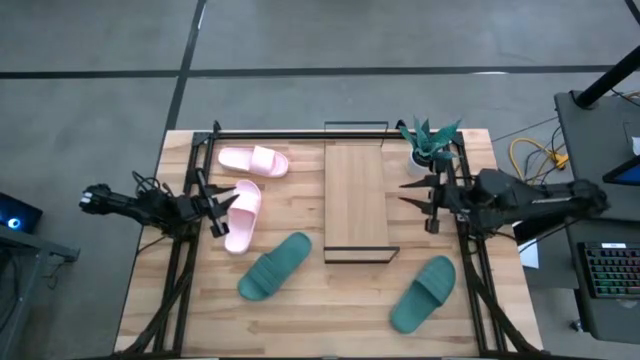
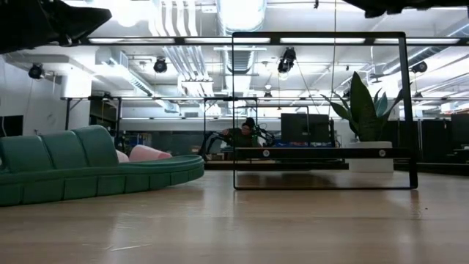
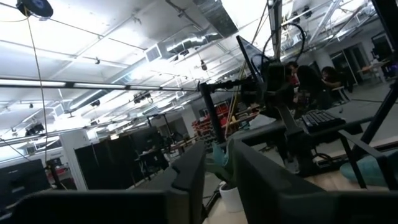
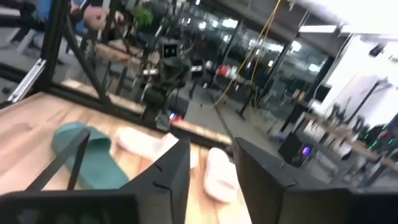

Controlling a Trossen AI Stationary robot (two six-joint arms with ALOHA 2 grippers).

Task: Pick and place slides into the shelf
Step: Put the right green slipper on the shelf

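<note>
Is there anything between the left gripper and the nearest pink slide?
Nothing visible. In the high view the left gripper sits right beside the pink slide, holding nothing, with nothing between them. The shelf lies past that slide.

wood-topped shelf, matt foam slides

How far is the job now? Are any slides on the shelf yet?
Nothing looks done: the shelf has a bare top and no slide on it. Nothing is in hand: the left gripper is above the pink slide and holds nothing, and the right gripper is empty beside the shelf. All four are left: that one, the other pink slide, and the two green slides.
</note>
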